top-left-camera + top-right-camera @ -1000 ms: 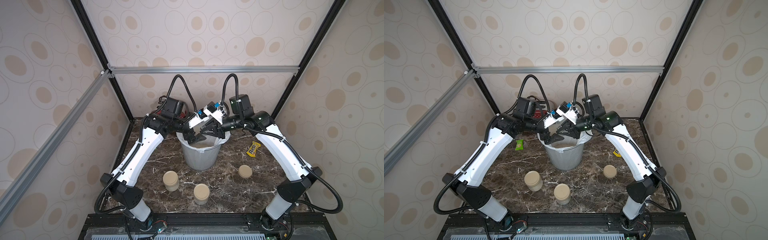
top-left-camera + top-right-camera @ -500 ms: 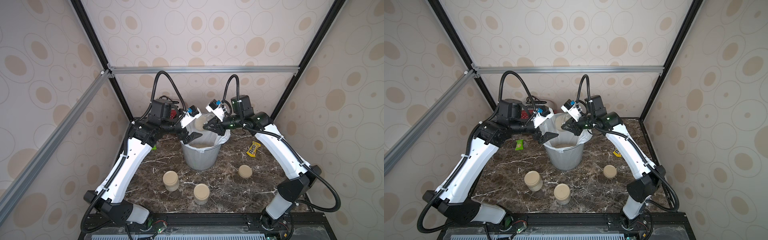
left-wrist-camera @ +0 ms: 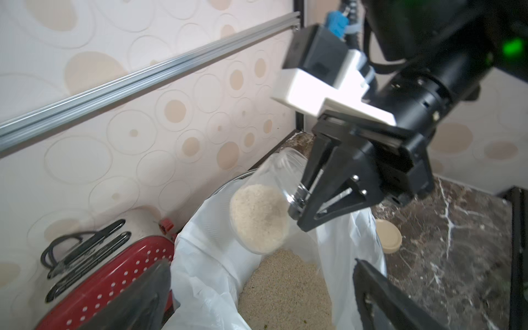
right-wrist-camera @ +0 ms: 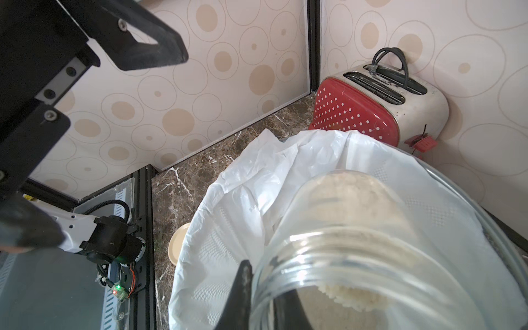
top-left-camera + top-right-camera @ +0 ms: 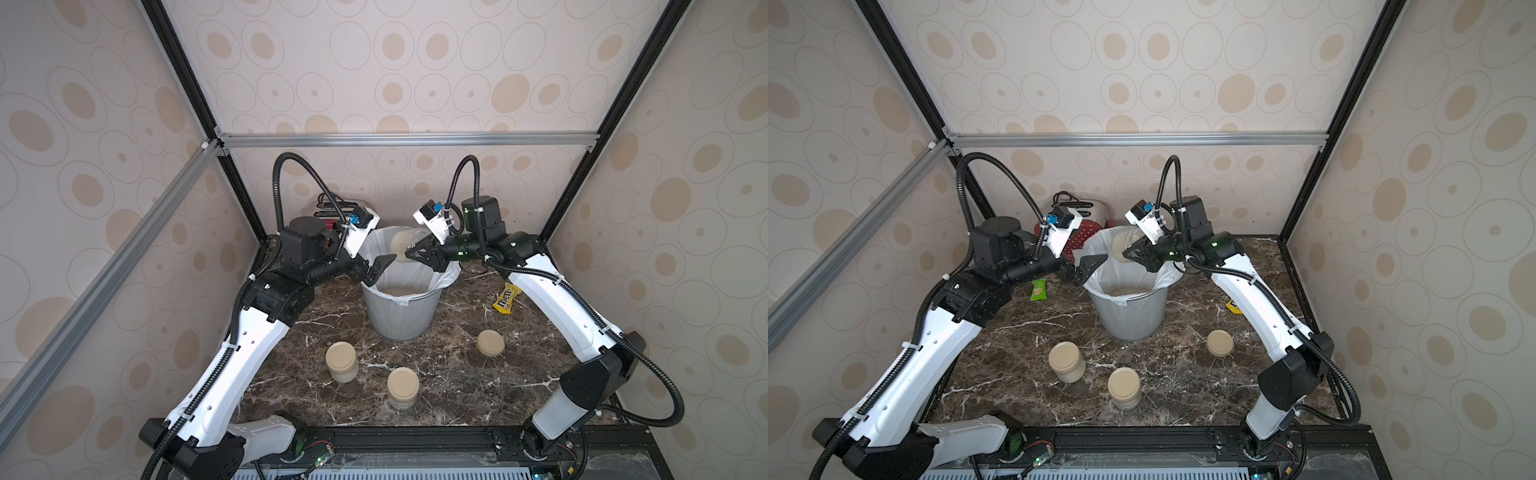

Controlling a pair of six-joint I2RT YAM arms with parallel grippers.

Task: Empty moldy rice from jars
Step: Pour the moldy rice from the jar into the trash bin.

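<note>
An open jar point(image 5: 400, 245) point(image 5: 1121, 246) hangs on its side over the bin, and my right gripper point(image 5: 415, 254) point(image 4: 263, 285) is shut on its threaded rim. One finger point(image 4: 242, 283) presses the glass from outside. A cake of moldy rice point(image 3: 258, 218) clings to the jar's base. More rice point(image 3: 285, 288) lies in the liner below. My left gripper point(image 5: 376, 270) point(image 3: 263, 297) stands open and empty at the bin's left rim, apart from the jar. Two lidded jars point(image 5: 341, 361) point(image 5: 402, 388) stand near the front.
The grey mesh bin point(image 5: 401, 316) with white liner stands mid-table. A loose beige lid point(image 5: 490, 343) lies at the right. There is a yellow candy pack point(image 5: 506, 298) beyond it and a green packet point(image 5: 1039, 289) at the left. A red toaster point(image 4: 371, 105) stands behind the bin.
My left gripper has drawn back to the left, jaws still open. The right gripper still holds the jar over the bin.
</note>
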